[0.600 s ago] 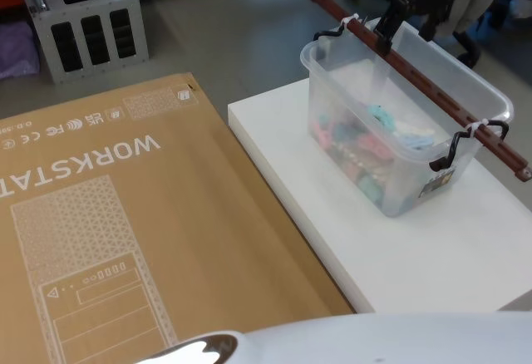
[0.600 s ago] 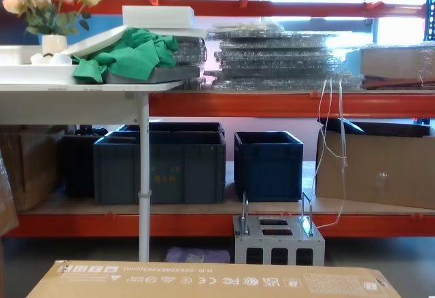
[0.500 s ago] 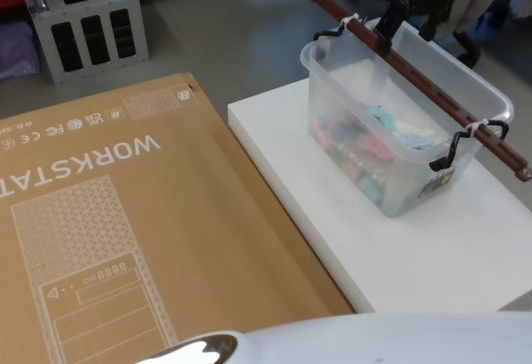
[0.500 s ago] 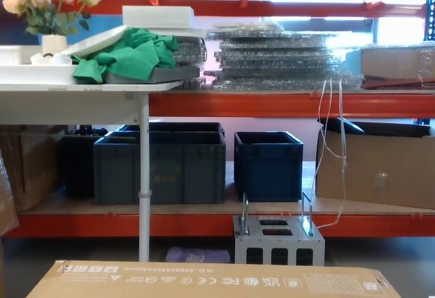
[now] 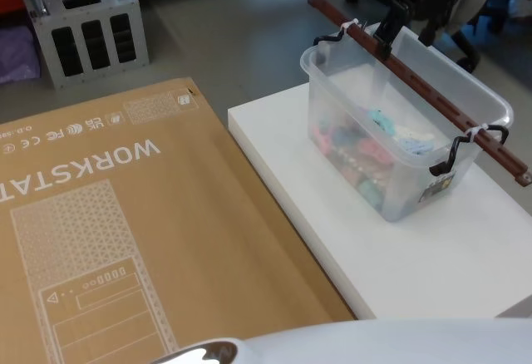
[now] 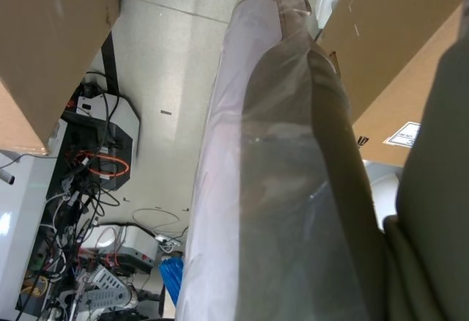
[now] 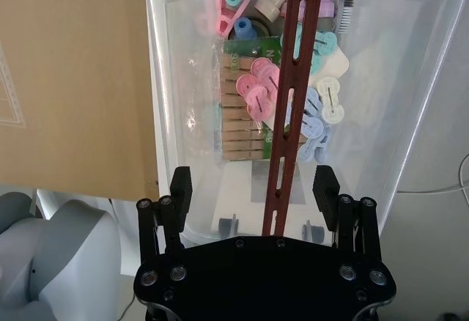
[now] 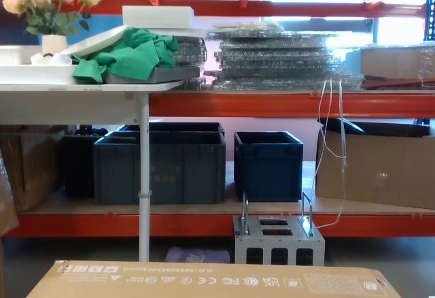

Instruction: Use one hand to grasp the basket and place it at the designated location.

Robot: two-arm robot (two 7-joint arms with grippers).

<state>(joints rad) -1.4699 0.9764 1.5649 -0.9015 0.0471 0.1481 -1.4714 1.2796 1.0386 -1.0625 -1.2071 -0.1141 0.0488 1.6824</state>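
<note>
The basket (image 5: 391, 189) sits on the white table (image 5: 465, 256), not yet lifted. At its far end my right gripper (image 7: 253, 182) straddles the handle (image 5: 424, 98), fingers (image 7: 182, 185) spread, pinching nothing. Closing, lifting and placing all remain.

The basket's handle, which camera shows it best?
The head view: the whole handle shows end to end across the basket. The right wrist view shows a stretch of it close up, between the right gripper's open fingers.
</note>
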